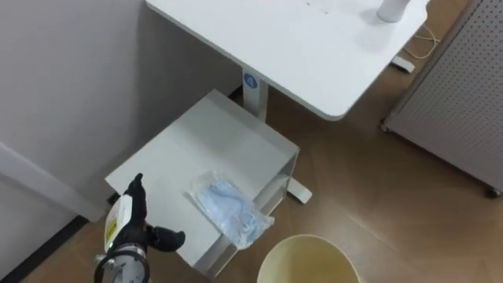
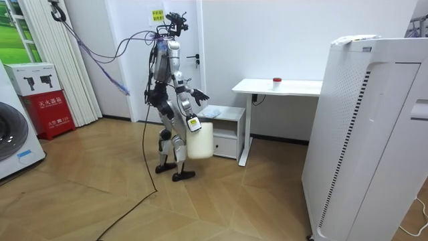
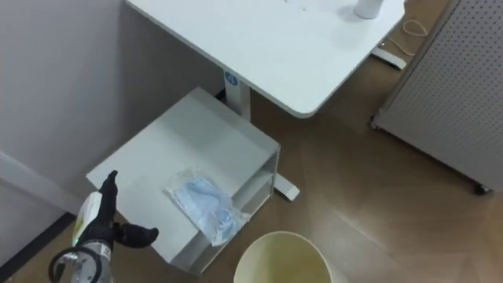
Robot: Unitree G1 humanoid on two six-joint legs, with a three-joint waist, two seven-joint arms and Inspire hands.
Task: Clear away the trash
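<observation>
On cabinet (image 1: 204,134) top beside desk (image 1: 299,47): garbage packet (image 1: 228,206) lies unpicked. Left hand (image 1: 135,212) near it, fingers released, empty. Bin (image 1: 308,237) waits below, held by right hand (image 2: 194,123). Pick and drop remain.

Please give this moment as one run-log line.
left hand: open, at cabinet corner | bagged blue mask: lying on cabinet top | waste bin: nearby

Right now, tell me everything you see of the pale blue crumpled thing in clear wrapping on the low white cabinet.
It looks like soft pale blue fabric, perhaps a face mask, bunched inside a clear wrinkled plastic wrapper. It lies flat on the low white cabinet, at the top's front corner, one end seemingly past the edge. Only the cabinet touches it; the open left hand is apart.
</observation>
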